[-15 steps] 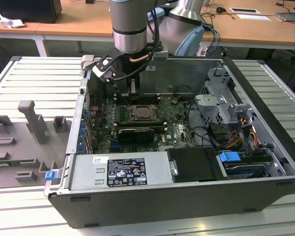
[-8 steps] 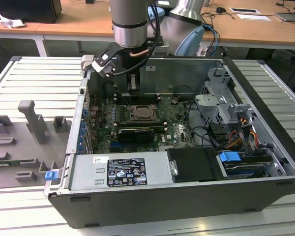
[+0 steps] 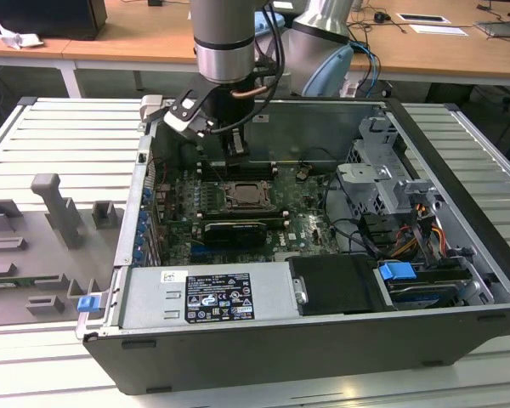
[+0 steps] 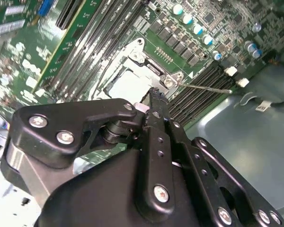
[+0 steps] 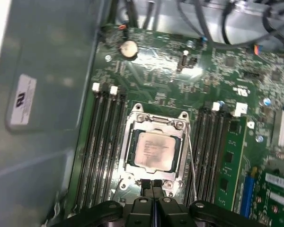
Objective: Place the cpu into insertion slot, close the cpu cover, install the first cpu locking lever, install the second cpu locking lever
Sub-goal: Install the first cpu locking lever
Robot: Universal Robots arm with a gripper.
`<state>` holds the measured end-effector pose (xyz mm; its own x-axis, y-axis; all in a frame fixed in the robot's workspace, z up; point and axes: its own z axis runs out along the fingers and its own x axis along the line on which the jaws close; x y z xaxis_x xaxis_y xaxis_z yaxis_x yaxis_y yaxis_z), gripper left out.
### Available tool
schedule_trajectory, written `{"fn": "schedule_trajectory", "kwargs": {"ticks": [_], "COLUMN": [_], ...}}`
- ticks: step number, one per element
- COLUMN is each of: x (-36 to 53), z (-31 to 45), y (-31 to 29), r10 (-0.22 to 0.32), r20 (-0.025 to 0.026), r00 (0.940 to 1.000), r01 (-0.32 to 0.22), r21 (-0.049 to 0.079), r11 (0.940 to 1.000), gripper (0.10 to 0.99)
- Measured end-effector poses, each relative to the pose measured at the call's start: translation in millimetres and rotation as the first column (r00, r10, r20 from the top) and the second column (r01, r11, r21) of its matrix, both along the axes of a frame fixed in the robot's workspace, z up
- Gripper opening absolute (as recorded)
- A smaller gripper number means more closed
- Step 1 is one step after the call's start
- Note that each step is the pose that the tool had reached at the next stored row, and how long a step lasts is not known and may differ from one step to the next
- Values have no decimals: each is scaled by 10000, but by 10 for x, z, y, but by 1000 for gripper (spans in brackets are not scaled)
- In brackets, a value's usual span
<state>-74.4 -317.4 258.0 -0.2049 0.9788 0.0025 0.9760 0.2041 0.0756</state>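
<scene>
Exterior view. Black two-fingered gripper [image 3: 238, 150] on the grey arm hangs inside the open dark-grey computer case [image 3: 459, 280]. It is just above the square, silvery-rimmed insertion slot [image 3: 247, 195] on the green circuit board [image 3: 310, 223].

First wrist view. The small flat square cpu [image 5: 154, 150], pale beige-silver face up, lies in the insertion slot. The thin silvery cpu cover [image 5: 157, 121] looks folded down around it, with the chip showing through its square cut-out. The gripper [image 5: 153, 187] has its fingers clenched together with nothing seen between them, poised at the slot's edge. A thin bright wire locking lever [image 5: 191, 163] runs along one side of the frame, beside the long black memory slots [image 5: 104, 142] (whether it is hooked under its catch cannot be made out).

Second wrist view. The gripper [image 4: 154, 97] sits close to the cover's edge, contact uncertain. A wire locking lever [image 4: 203, 87] juts free across the memory slots.

Hazards, judged from the room:
- The springy wire may slip off the narrow closed tips and snap back.
- A press landing off the wire could bear on the cover or the board.
- Latching with the cover not fully flat might load the chip unevenly.
</scene>
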Motion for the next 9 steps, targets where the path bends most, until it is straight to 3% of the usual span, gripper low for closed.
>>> {"fn": "schedule_trajectory", "kwargs": {"ticks": [3,7,9], "x": [0,0,0], "z": [0,-1,-1], "y": [0,0,0], "r10": [654,1694,1933], "r20": [0,-1,0], "r00": [9979,9855,9811], "r01": [-654,-1694,-1933], "r21": [0,-1,-2], "r11": [9979,9855,9811], "gripper": [106,106,106]}}
